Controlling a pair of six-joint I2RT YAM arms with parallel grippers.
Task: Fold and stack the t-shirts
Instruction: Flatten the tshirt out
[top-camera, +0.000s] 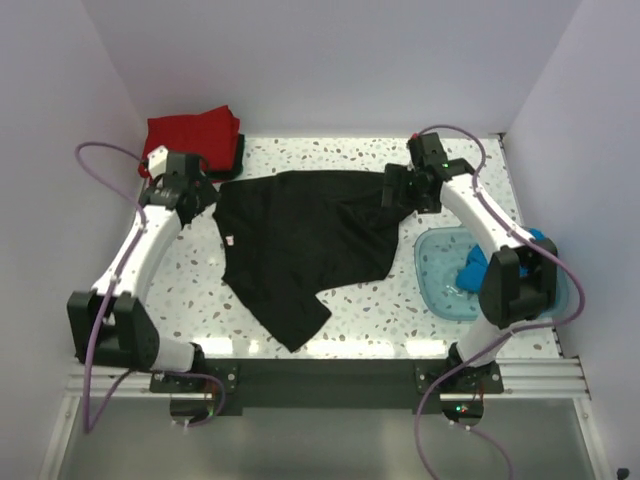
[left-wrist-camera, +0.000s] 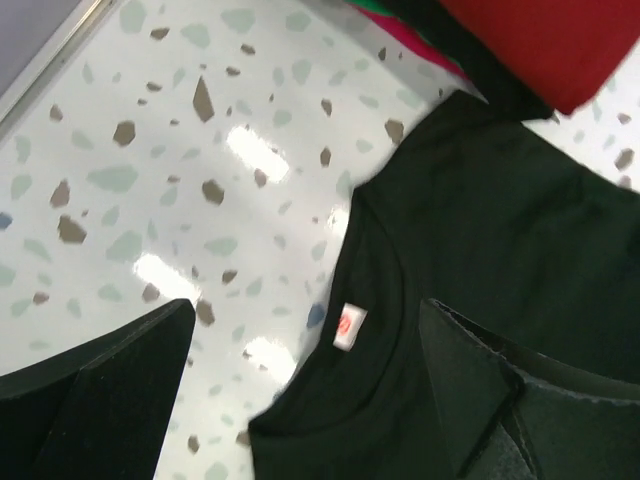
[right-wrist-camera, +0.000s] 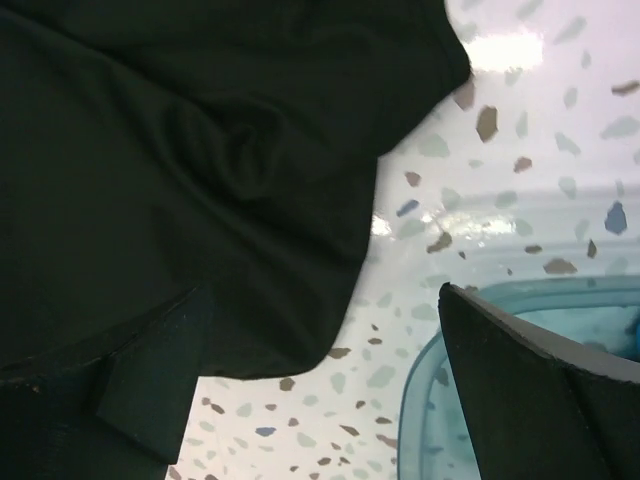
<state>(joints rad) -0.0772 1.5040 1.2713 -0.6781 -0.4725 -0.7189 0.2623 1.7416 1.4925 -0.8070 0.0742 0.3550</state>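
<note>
A black t-shirt (top-camera: 300, 240) lies crumpled and spread over the middle of the table, its small neck label (left-wrist-camera: 348, 327) towards the left. My left gripper (top-camera: 205, 195) is open above the shirt's left edge, near the collar (left-wrist-camera: 380, 300). My right gripper (top-camera: 400, 192) is open at the shirt's far right corner; black cloth (right-wrist-camera: 200, 150) lies under its left finger (right-wrist-camera: 150, 380). A folded red t-shirt (top-camera: 192, 133) tops a stack at the far left corner, also in the left wrist view (left-wrist-camera: 540, 40). A bright blue t-shirt (top-camera: 478, 262) lies in the tub.
A translucent blue plastic tub (top-camera: 440, 280) sits on the right of the table beside my right arm; its rim shows in the right wrist view (right-wrist-camera: 420, 400). White walls close in the table at the left, back and right. The speckled tabletop (top-camera: 380, 310) shows in front.
</note>
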